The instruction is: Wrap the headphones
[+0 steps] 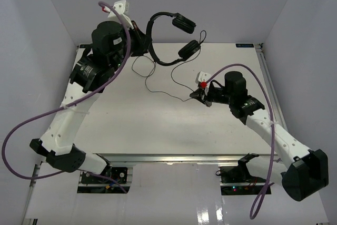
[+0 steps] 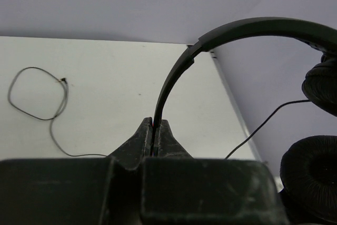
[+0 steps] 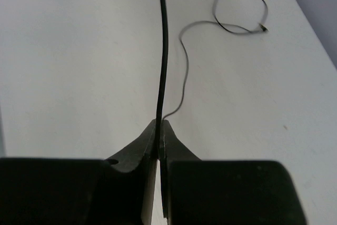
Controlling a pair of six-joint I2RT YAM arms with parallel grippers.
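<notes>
Headphones (image 1: 184, 23) hung clear of the table (image 1: 131, 130), above its far edge and left of its ctr line. L gripper (image 1: 142, 38) was closed fully on the thin headband (image 2: 174, 75). In L wrist view both fingers (image 2: 142, 140) pinched the band near its middle w/ no gap showing, and the band arched up and away to the right. The two round padded earcups (image 2: 310, 172) hung near each other off the band, neither touching the table.

R gripper (image 1: 199, 96) sat well above the table, just right of its ctr, and was shut tight on the thin black cord (image 3: 163, 51). In R wrist view the strand ran straight out from between the closed jaws, toward the table's far side.

The rest of the cord lay slack on the table's far half. It curved into one open loop, w/ the free end resting on the surface beside that loop. A purple cable (image 1: 31, 119) trailed from the L arm, off the table's left side.
</notes>
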